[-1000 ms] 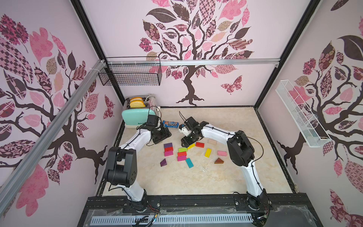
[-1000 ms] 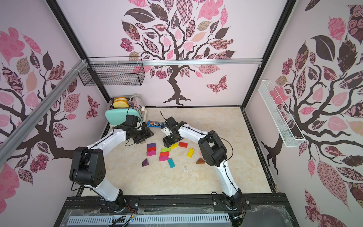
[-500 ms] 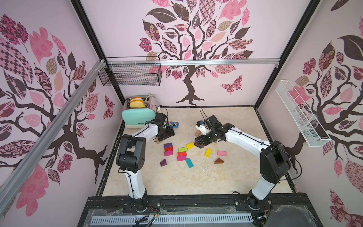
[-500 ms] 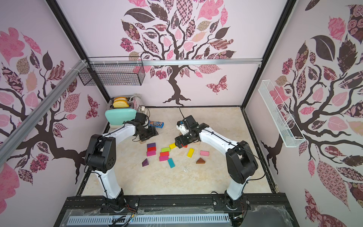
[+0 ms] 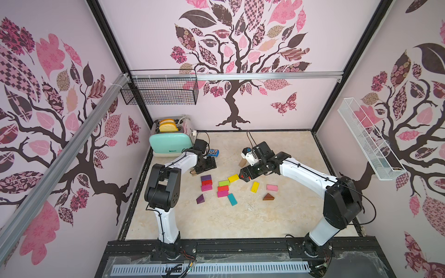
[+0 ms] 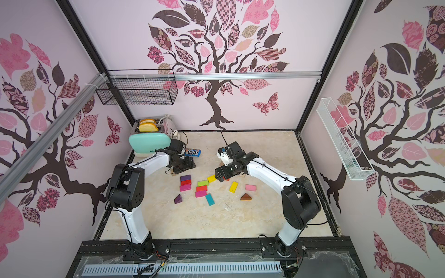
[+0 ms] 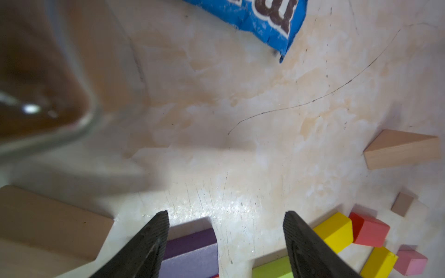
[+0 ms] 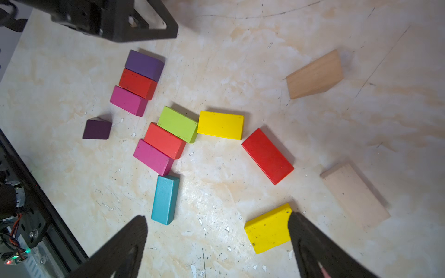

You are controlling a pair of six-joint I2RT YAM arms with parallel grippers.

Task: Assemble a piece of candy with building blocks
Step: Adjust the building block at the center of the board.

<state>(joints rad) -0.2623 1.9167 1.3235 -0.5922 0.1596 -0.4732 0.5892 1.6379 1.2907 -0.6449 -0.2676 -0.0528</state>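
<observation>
Blocks [image 6: 201, 188] are lying flat on the pale table [image 5: 216, 223], gathered near its middle between the two arms. A purple block [image 5: 206, 178], a red block [image 5: 206, 183] and a magenta block [image 5: 206, 188] are sitting side by side, touching, in a short row. Just beside them a green block [image 5: 224, 183], an orange block [image 5: 223, 188] and a second magenta block [image 5: 222, 193] are making another touching row. A teal block [image 5: 232, 199] is lying at that row's near end and a yellow block [image 5: 233, 178] at the green one's corner. A purple triangle [image 5: 200, 199] is lying apart on the left arm's side. A second yellow block [image 5: 254, 187], a pink block [image 5: 272, 187] and a brown triangle [image 5: 268, 197] are lying apart on the right arm's side.

The left gripper [image 7: 225, 214] is hanging low by the purple block, jaws spread and pinching nothing. A toaster and a blue candy packet [image 7: 260, 19] are showing near it.

The right gripper [image 8: 216, 217] is hovering near the yellow block, jaws spread wide and empty. In its wrist view one finger [image 8: 310, 240] is overlapping the second yellow block's edge; whether they are touching I cannot tell. A second red block [image 8: 267, 156] and a tan triangle [image 8: 315, 74] are lying beyond.
</observation>
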